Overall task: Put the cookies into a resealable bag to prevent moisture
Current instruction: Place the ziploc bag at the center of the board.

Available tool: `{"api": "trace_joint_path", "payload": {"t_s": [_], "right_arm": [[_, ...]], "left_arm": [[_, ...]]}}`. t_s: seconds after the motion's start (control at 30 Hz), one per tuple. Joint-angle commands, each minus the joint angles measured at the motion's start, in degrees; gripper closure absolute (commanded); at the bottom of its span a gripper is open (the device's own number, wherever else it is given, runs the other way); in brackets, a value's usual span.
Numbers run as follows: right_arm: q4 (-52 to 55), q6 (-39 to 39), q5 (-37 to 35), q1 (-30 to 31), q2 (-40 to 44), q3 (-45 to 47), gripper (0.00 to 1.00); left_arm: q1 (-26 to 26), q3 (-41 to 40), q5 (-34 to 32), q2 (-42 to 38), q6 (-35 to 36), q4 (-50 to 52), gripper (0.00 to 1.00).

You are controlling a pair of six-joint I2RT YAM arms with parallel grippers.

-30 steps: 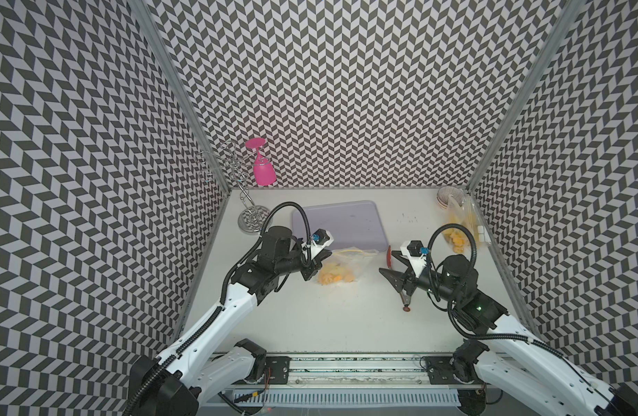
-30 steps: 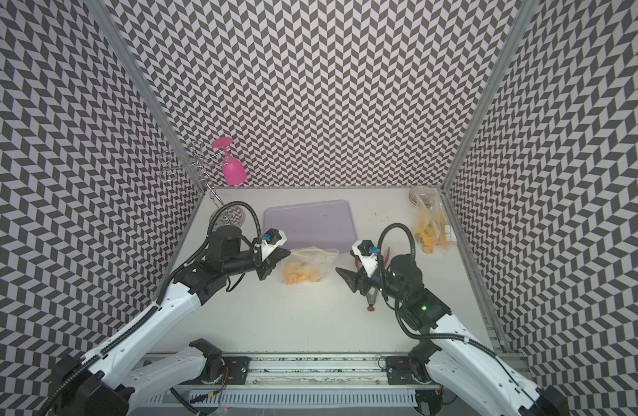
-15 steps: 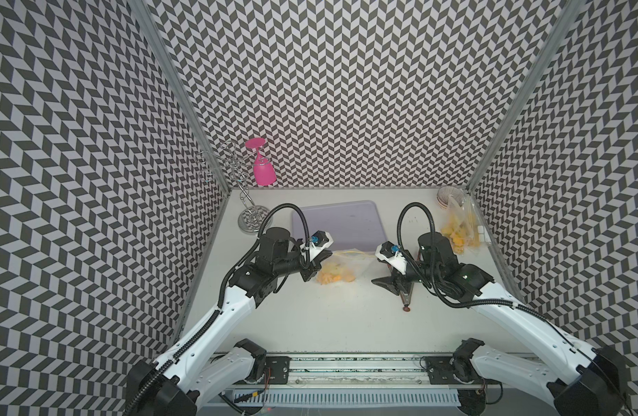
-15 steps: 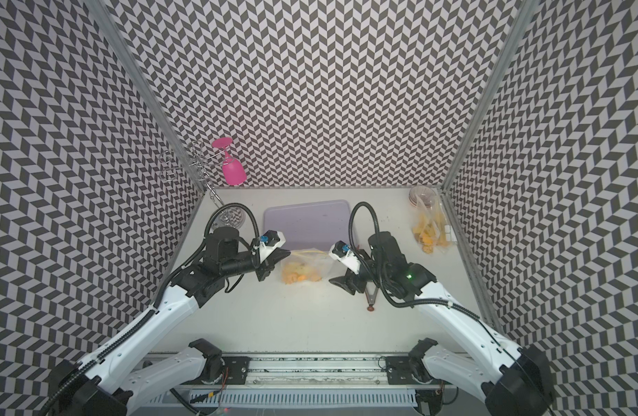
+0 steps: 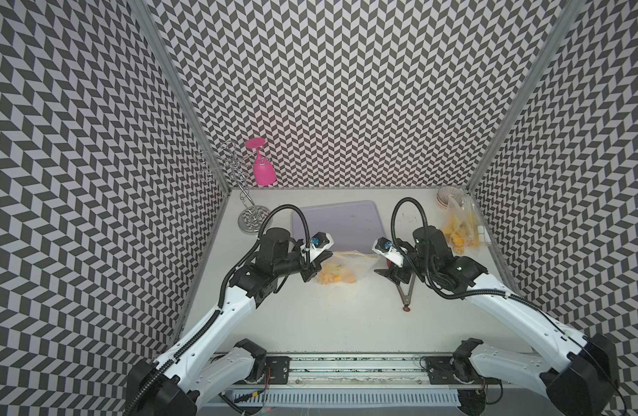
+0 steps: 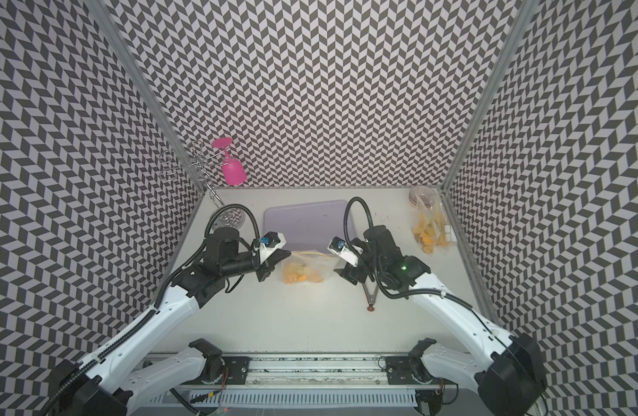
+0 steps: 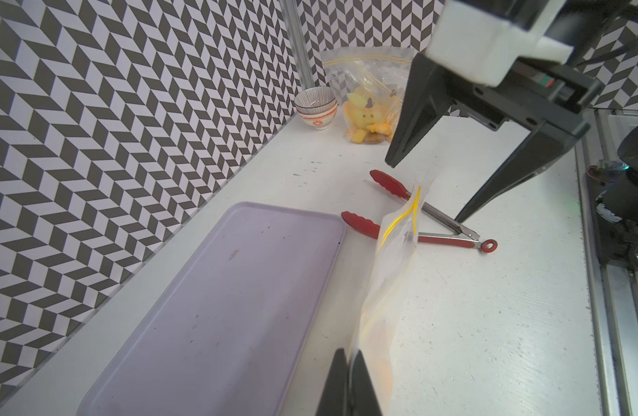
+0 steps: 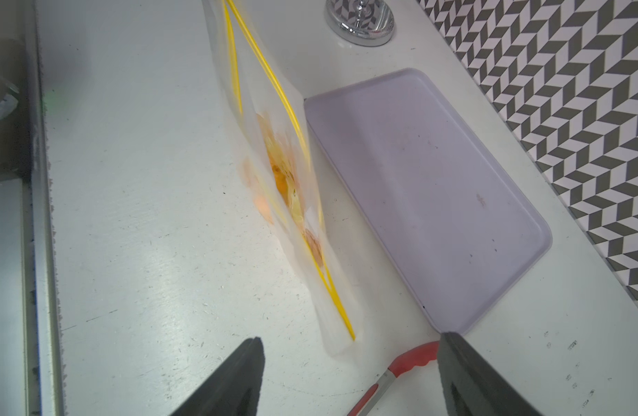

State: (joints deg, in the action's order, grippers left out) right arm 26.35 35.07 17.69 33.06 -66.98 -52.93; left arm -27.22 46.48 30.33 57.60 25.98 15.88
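A clear resealable bag [image 5: 346,264] with a yellow zip stands on the table in front of the tray, seen in both top views [image 6: 312,266]. The cookies [image 5: 337,278] are yellow-orange pieces lying inside it at the bottom, blurred through the plastic in the right wrist view [image 8: 285,180]. My left gripper [image 7: 348,354] is shut on the bag's left top corner [image 7: 393,252] and holds it up. My right gripper [image 8: 350,338] stands open just off the bag's right corner [image 8: 274,137], touching nothing. It hovers above the tongs.
Red-tipped metal tongs [image 5: 407,288] lie on the table under my right gripper. A bare lilac tray [image 5: 337,227] sits behind the bag. At the back right are stacked bowls [image 5: 447,196] and another clear bag of yellow pieces [image 5: 458,230]. A pink glass [image 5: 263,169] hangs on a wire rack at the back left.
My right arm has swung left and forward, bringing its open gripper up to the bag's right corner. The left gripper has held the bag still.
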Motion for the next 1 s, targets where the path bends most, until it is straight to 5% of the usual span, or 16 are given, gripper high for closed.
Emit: {"api": "trace_joint_path", "payload": {"t_s": [0.0, 0.37, 0.4, 0.47, 0.5, 0.63, 0.7, 0.97], "right_arm": [[1.07, 4.85, 3.54, -0.34, -3.22, -3.43, 0.23], [0.53, 6.16, 3.58, -0.38, -3.79, -3.13, 0.57], [0.63, 6.14, 3.66, -0.38, -3.99, -3.14, 0.64], [0.83, 6.15, 4.11, -0.45, -4.44, -3.32, 0.97], [0.93, 6.22, 4.27, -0.44, -4.52, -3.41, 1.00], [0.11, 5.90, 4.18, -0.42, -3.54, -2.96, 1.00], [-0.20, 6.06, 3.27, -0.40, -3.02, -2.39, 1.00], [-0.87, 5.50, 2.11, -0.50, -2.34, -1.39, 1.00]], "left_arm": [[0.06, -0.51, 1.85, -0.91, 1.36, -2.26, 1.00], [0.06, -0.25, 2.28, -0.81, 1.58, -2.34, 1.00], [0.00, -0.15, 2.37, -0.80, 1.53, -2.34, 1.00], [0.03, -0.14, 2.52, -0.71, 1.56, -2.39, 1.00], [0.06, -0.14, 2.54, -0.73, 1.55, -2.43, 1.00], [0.06, -0.42, 3.20, -0.62, 1.42, -2.48, 0.99], [0.05, -0.73, 3.51, 0.09, 1.08, -2.69, 0.72], [0.05, -1.20, 4.02, 2.43, 0.48, -2.62, 0.54]]}}
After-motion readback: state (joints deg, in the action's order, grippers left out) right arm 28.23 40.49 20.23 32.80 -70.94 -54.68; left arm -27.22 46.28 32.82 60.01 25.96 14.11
